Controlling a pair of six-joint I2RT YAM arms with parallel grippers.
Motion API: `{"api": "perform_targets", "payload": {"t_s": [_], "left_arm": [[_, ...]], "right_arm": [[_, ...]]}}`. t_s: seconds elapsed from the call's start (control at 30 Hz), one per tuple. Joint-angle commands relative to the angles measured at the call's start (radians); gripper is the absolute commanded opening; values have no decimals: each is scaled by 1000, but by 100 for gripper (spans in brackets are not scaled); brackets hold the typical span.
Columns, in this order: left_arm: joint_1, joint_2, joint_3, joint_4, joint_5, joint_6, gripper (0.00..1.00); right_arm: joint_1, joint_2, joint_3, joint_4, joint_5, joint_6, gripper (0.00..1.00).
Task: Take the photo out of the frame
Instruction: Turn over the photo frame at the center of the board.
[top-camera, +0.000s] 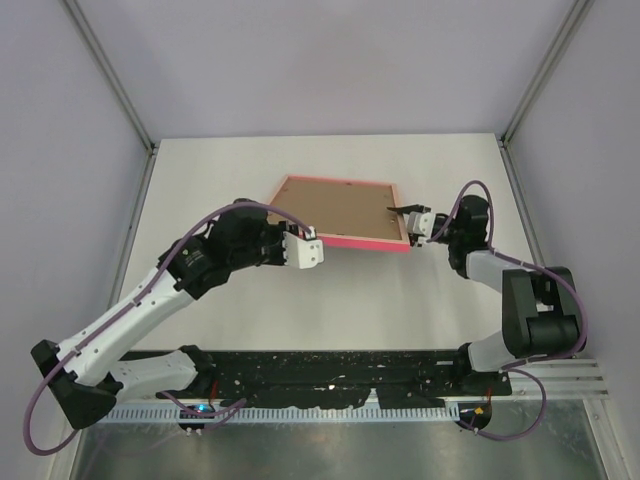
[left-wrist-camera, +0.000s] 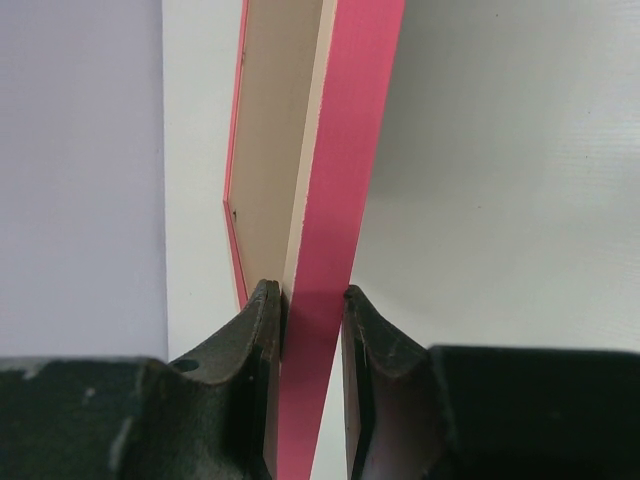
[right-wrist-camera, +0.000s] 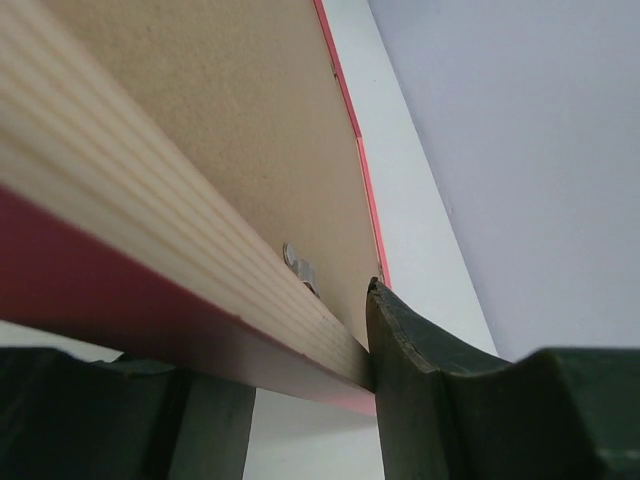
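Observation:
The pink frame (top-camera: 370, 242) is held back side up between both grippers, its near edge raised toward the camera. The plain brown backing board (top-camera: 335, 208) fills its back. The photo is hidden. My left gripper (top-camera: 308, 248) is shut on the frame's near left corner. In the left wrist view its fingers (left-wrist-camera: 262, 320) pinch the pink edge (left-wrist-camera: 350, 150). My right gripper (top-camera: 412, 222) is closing on the frame's right side. In the right wrist view the pale rim (right-wrist-camera: 150, 220) lies between its fingers (right-wrist-camera: 400, 340), with a small metal tab (right-wrist-camera: 300, 268) on the board (right-wrist-camera: 220, 120).
The white table (top-camera: 330, 300) lies under the frame. Grey walls with metal corner posts (top-camera: 108, 75) close in the back and sides. The arms' base rail (top-camera: 330, 375) runs along the near edge.

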Motion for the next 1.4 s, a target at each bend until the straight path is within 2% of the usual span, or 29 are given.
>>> {"api": "perform_targets", "payload": {"t_s": [0.0, 0.2, 0.47, 0.6, 0.83, 0.93, 1.0, 1.07, 1.13, 1.3, 1.37], "left_arm": [[29, 20, 77, -1, 85, -96, 2], [57, 57, 184, -43, 146, -166, 2], [83, 105, 319, -106, 224, -258, 2], [114, 128, 372, -124, 264, -304, 4], [141, 174, 442, -143, 321, -376, 8], [143, 188, 474, -147, 341, -405, 14], [146, 194, 493, -144, 347, -427, 23], [150, 203, 517, -149, 359, -447, 27], [157, 208, 534, -147, 373, -459, 34], [169, 214, 553, -135, 378, -488, 58], [175, 212, 553, -130, 378, -490, 64]], "right_arm": [[17, -73, -19, 21, -74, 66, 45], [37, -157, -22, 31, -108, 173, 41], [40, -231, -18, 16, -154, 282, 23], [40, -281, -9, -62, -190, 293, 15], [54, -334, 68, -238, -212, 411, 10], [74, -350, 146, -372, -165, 463, 8], [94, -351, 203, -464, -99, 503, 8], [103, -341, 261, -620, -92, 497, 8], [108, -334, 304, -674, -80, 550, 8], [109, -320, 337, -680, -89, 672, 8], [111, -318, 337, -680, -91, 710, 8]]}}
